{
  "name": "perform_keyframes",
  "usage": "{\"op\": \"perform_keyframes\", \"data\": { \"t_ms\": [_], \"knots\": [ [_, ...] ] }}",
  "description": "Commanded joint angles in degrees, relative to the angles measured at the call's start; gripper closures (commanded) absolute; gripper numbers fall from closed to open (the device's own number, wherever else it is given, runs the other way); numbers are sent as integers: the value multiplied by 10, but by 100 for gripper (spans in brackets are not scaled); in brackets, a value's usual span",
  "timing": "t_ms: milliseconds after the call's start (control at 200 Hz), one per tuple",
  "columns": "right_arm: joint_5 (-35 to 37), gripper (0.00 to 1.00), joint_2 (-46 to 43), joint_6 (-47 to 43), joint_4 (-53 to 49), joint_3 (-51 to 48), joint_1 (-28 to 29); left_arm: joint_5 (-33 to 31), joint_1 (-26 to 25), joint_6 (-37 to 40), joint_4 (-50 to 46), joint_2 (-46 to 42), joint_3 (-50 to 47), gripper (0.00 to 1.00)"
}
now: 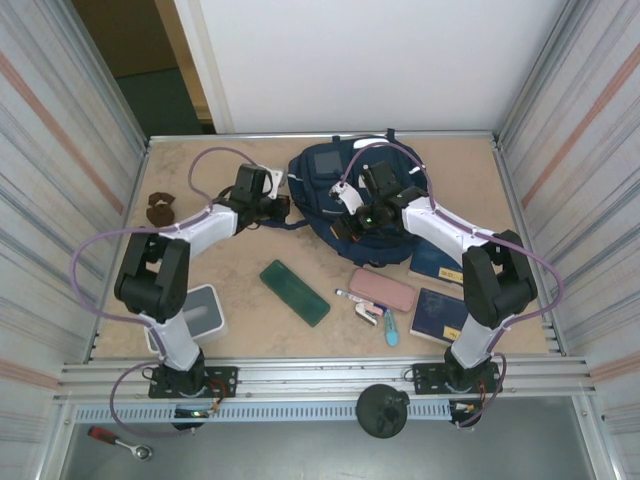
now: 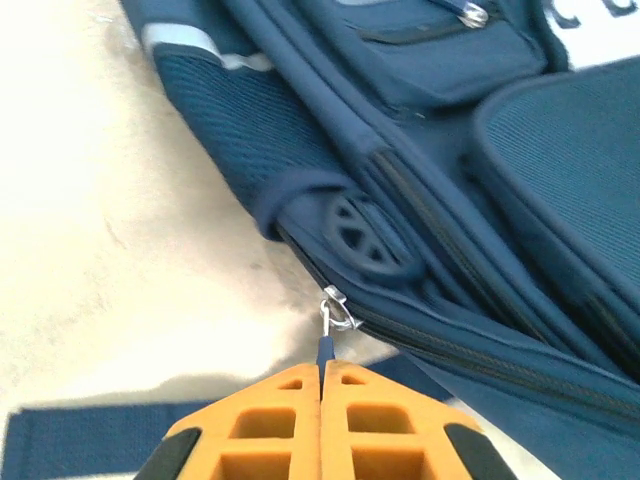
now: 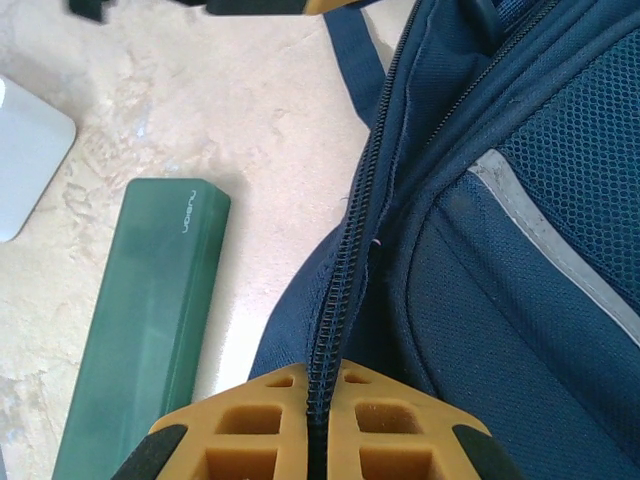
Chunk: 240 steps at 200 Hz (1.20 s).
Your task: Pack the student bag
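The student bag (image 1: 335,190), navy blue with a grey patch, lies at the back middle of the table. My left gripper (image 1: 274,206) is at its left side. In the left wrist view my left gripper (image 2: 322,372) is shut on the blue zipper pull (image 2: 325,348), which hangs from a silver slider (image 2: 338,311) on the student bag (image 2: 480,170). My right gripper (image 1: 352,224) is at the bag's near side. In the right wrist view my right gripper (image 3: 318,388) is shut on the bag's zipper edge (image 3: 335,300), and the teeth run up from between the fingers.
In front of the bag lie a green case (image 1: 295,292), a pink pouch (image 1: 382,290), some pens (image 1: 378,318) and two dark-blue booklets (image 1: 437,262) (image 1: 440,315). A white box (image 1: 205,312) stands near the left arm's base. A brown object (image 1: 160,208) is at the far left.
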Motion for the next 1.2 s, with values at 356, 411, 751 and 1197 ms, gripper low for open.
{"op": "perform_keyframes", "data": {
  "t_ms": [356,411,751,1197],
  "knots": [
    [-48,100,9,9,26,27,-2,-32,52,-45,-5,41,39,100],
    [-49,100,13,9,25,32,2,-32,57,-51,11,29,21,100],
    [-100,100,22,42,58,41,11,-27,63,-42,-1,68,49,100],
    [106,45,58,116,-26,102,27,13,71,-133,56,-95,-105,48]
  ]
}}
